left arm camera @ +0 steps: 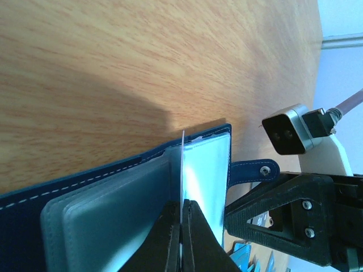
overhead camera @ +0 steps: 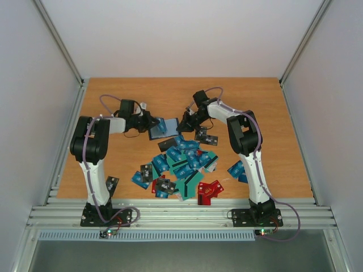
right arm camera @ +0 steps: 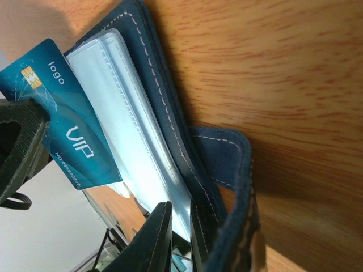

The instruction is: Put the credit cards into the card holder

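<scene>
The navy card holder (overhead camera: 154, 134) lies open on the table, its clear sleeves (left arm camera: 113, 209) showing. My left gripper (left arm camera: 181, 207) is shut on a teal credit card (right arm camera: 62, 119) printed "VIP", held on edge at the sleeves; in the left wrist view it shows only as a thin white line (left arm camera: 182, 164). My right gripper (right arm camera: 181, 212) is shut on the holder's sleeve pages, beside the snap flap (right arm camera: 227, 153). In the top view the left gripper (overhead camera: 152, 120) and right gripper (overhead camera: 184, 123) are apart, at the holder's left part and right edge. Several more credit cards (overhead camera: 181, 161) lie heaped nearer the bases.
Red cards (overhead camera: 209, 190) lie at the heap's near right. A dark card (overhead camera: 112, 184) sits by the left arm's base, blue ones (overhead camera: 237, 169) by the right arm. A black card (overhead camera: 207, 136) lies under the right arm. White walls enclose the table.
</scene>
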